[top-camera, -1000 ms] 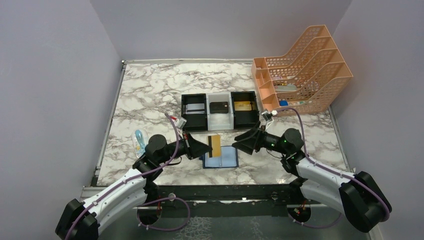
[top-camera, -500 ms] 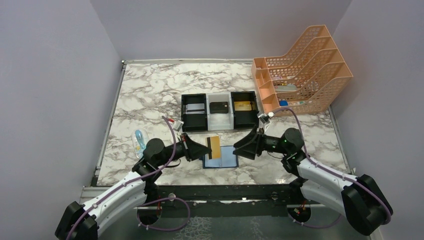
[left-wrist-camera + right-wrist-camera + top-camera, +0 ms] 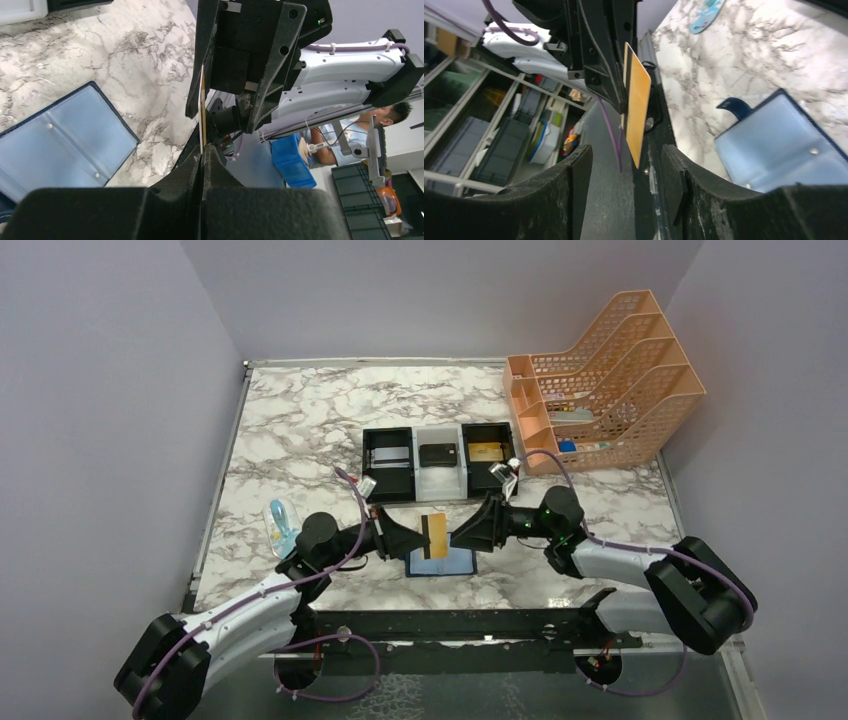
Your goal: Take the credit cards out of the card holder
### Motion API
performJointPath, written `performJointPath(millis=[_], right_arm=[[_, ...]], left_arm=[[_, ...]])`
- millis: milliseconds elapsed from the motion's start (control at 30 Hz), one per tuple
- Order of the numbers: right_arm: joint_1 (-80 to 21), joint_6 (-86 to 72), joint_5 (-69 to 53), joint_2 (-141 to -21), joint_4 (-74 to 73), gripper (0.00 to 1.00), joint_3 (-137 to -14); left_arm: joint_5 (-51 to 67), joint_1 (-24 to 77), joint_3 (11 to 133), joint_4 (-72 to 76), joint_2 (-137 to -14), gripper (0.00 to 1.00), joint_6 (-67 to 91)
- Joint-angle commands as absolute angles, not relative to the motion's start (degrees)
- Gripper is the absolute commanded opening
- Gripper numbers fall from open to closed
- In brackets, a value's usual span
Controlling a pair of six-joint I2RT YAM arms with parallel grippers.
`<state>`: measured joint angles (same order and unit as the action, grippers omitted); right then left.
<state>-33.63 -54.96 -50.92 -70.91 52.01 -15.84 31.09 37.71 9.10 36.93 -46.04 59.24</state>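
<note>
The navy card holder lies open on the marble near the front edge, its pale blue pockets up; it also shows in the left wrist view and the right wrist view. My left gripper is shut on a gold credit card, held upright above the holder; the card is edge-on in the left wrist view and at a steep slant in the right wrist view. My right gripper is open, its fingers either side of the card's free end, not touching it.
A black and white three-part tray behind the holder has a silver-grey card, a black card and a gold card in it. A peach mesh file rack stands at back right. A small blue item lies at left.
My right gripper has moved left toward the gold card until its open fingers flank it. My left gripper has kept the card raised, shifting slightly right.
</note>
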Motion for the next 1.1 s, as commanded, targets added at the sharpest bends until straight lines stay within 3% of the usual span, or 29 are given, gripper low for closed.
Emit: performJointPath(millis=[0, 333, 1067], right_arm=[[-35.2, -58.5, -51.4, -75.5, 65.5, 0.51, -17.5], [-36.2, -65.2, -54.2, -83.0, 75.0, 0.35, -20.0], [-38.0, -69.7, -53.0, -87.6, 76.7, 0.01, -21.0]], left_arm=[[31.6, 39.1, 10.1, 43.0, -46.8, 0.0, 60.2], [30.7, 39.9, 9.5, 46.2, -47.3, 0.0, 60.8], [29.3, 41.0, 8.1, 49.2, -49.4, 0.0, 61.3]])
